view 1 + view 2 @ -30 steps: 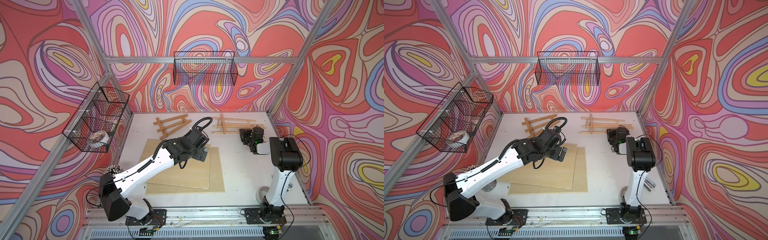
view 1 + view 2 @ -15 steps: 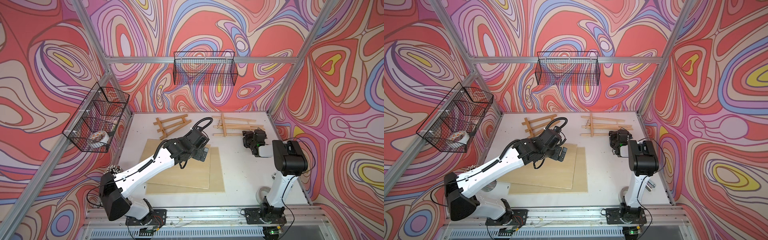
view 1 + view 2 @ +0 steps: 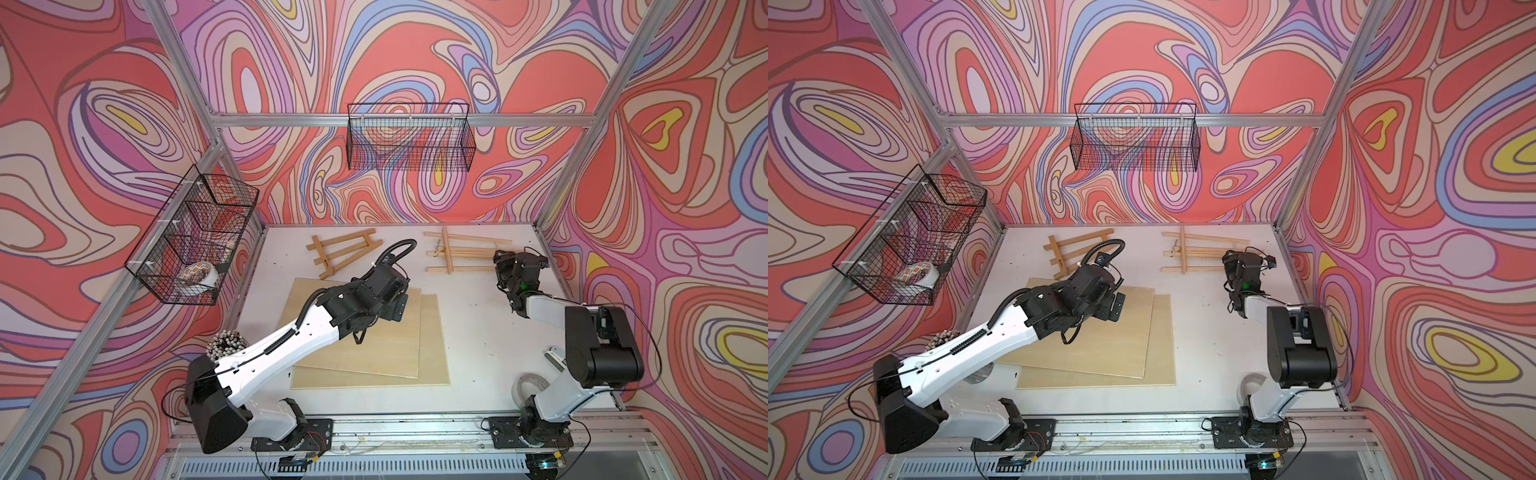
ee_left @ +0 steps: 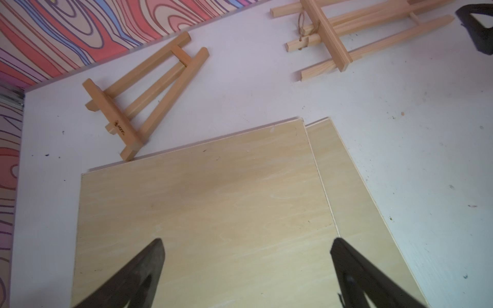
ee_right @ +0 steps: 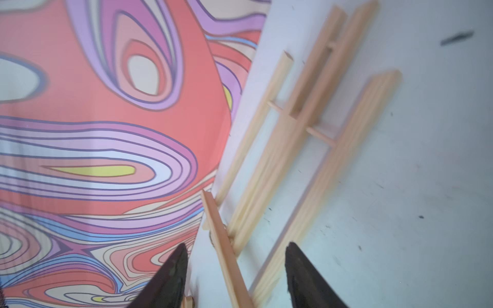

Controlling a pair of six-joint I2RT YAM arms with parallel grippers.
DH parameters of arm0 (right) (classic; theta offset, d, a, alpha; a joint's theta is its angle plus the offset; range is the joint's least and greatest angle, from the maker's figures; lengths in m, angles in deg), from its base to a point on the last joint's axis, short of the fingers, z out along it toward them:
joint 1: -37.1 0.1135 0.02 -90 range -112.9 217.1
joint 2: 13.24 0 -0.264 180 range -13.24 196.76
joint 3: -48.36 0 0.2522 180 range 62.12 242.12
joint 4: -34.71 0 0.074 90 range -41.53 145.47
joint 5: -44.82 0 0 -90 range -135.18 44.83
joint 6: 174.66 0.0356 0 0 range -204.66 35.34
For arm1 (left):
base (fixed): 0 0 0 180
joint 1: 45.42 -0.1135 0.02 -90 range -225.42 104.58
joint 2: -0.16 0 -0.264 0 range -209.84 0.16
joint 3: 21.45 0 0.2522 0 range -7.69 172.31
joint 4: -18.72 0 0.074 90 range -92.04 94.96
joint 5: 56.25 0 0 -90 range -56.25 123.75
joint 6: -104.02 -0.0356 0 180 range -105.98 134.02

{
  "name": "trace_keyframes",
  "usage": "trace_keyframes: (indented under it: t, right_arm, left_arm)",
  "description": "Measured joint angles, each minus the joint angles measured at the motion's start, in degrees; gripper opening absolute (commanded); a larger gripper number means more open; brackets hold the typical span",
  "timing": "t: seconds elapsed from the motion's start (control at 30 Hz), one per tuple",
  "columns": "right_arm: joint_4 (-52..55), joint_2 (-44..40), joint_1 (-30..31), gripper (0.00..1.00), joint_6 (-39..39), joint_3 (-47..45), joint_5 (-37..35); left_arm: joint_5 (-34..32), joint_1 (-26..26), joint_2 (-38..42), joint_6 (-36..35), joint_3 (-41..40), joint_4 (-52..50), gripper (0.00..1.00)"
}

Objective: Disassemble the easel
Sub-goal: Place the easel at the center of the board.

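Two easels lie flat on the tabletop (image 3: 478, 332) near the back wall, well apart: darker easel (image 3: 324, 259) (image 4: 114, 117) to the left, paler easel (image 3: 447, 255) (image 3: 1182, 249) (image 4: 324, 34) (image 5: 280, 165) to the right.

Two plywood boards are stacked mid-tabletop, the upper board (image 3: 374, 345) (image 4: 200, 200) skewed over the lower board (image 3: 434, 332) (image 4: 346, 186). One foot of the darker easel sits just beside the upper board's edge.

Left end effector (image 3: 399, 306) (image 4: 246, 245) hovers over the upper board, fingers spread wide, nothing between them.

Right end effector (image 3: 505, 266) (image 5: 236, 249) is at the paler easel's right-hand end, fingers partly apart, clamped on nothing. No contact with the wood.
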Motion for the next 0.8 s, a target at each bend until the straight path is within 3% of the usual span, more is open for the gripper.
trace_keyframes:
  t: [0.17,0.37,0.4,0.47,0.53,0.57,0.63,0.8]
  right_arm:
    - [2.23,-8.37,3.08,0.6,-7.69,-0.94,-7.45]
    - [9.44,-12.37,10.51,0.64,-25.9,3.89,-12.87]
    - [10.34,-12.46,11.39,0.67,-28.74,5.01,-13.31]
    - [11.76,-13.0,13.25,0.85,-36.11,6.71,-14.25]
    - [12.94,-13.68,13.75,0.86,-41.51,6.73,-15.32]
    - [13.25,-13.86,13.79,0.86,-44.37,6.51,-15.91]
    - [13.22,-13.97,13.79,0.98,-49.05,5.27,-17.62]
    - [10.49,-13.44,13.77,0.98,-58.03,-3.19,-22.01]
  left_arm:
    - [-7.56,0.0,8.52,-1.75,-6.8,7.96,1.0]
    - [-13.68,0.0,17.92,-11.47,-20.94,26.43,1.0]
    - [-14.29,0.0,18.88,-13.73,-23.17,29.62,1.0]
    - [-15.89,0.0,20.2,-18.71,-26.93,36.11,1.0]
    - [-17.14,-0.39,20.61,-22.58,-28.76,40.74,1.0]
    - [-17.29,-1.11,20.63,-23.74,-28.98,42.47,1.0]
    - [-16.55,-4.17,21.0,-24.02,-28.98,44.76,1.0]
    - [-11.43,-16.46,20.52,-19.96,-27.23,45.99,1.0]
